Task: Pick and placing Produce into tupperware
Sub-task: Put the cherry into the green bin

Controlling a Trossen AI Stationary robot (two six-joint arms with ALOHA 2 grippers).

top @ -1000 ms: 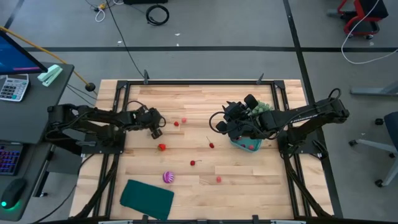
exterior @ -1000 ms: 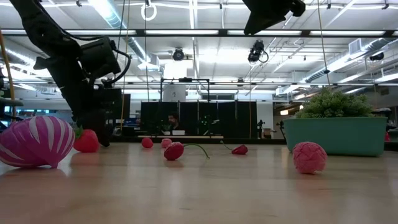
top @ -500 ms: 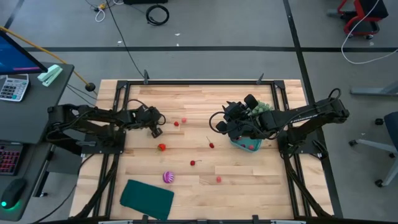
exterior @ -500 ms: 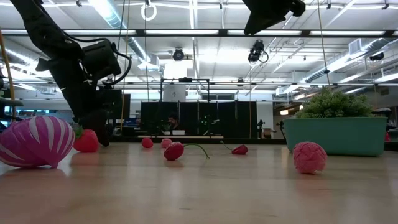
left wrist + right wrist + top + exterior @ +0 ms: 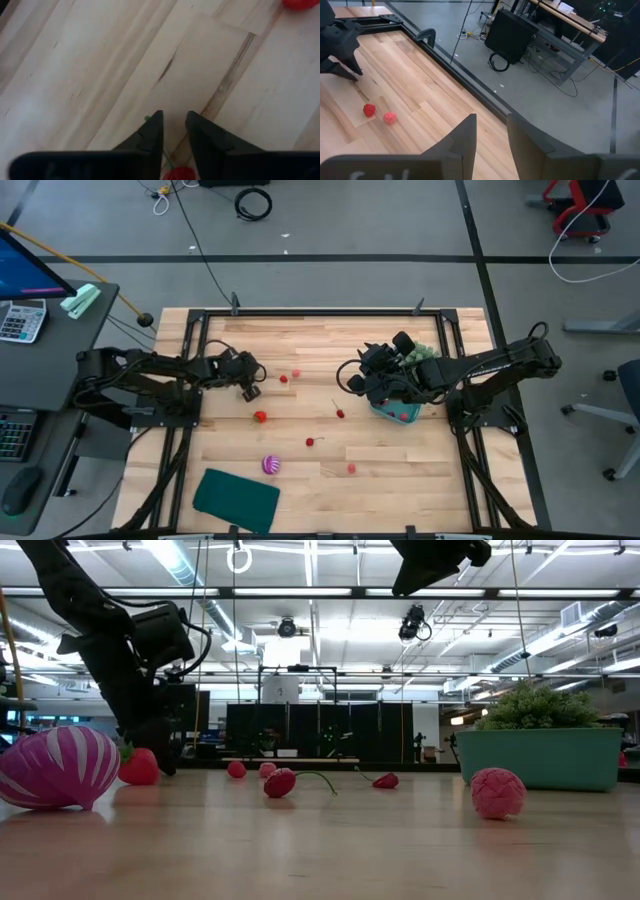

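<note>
One small red piece [image 5: 178,174] sits right between your left gripper [image 5: 174,120] fingers, low at the table, fingers parted with a narrow gap, not clamped. Your right gripper [image 5: 491,122], slightly parted and empty, hangs high over the table.

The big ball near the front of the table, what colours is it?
The ball has purple and pink-white stripes. The low view shows it best.
</note>
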